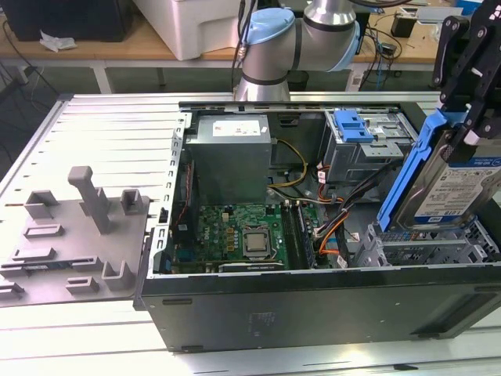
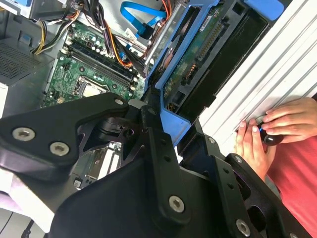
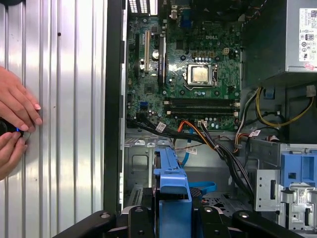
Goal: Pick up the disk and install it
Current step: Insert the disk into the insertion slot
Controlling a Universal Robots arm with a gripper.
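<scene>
The disk, a silver drive with a white-and-blue label in a blue carrier bracket, hangs tilted on edge over the open computer case at the exterior view's right. My black gripper comes down from above and is shut on it. Just below the disk sits the grey metal drive cage. In the second wrist view the disk's green circuit side shows between the gripper's fingers. The first wrist view looks along the blue carrier toward the cage.
The open case holds a motherboard, a power supply and loose cables. A second cage with a blue latch stands at the back. A grey fixture lies at the left. A person's hands rest on the ribbed table beside the case.
</scene>
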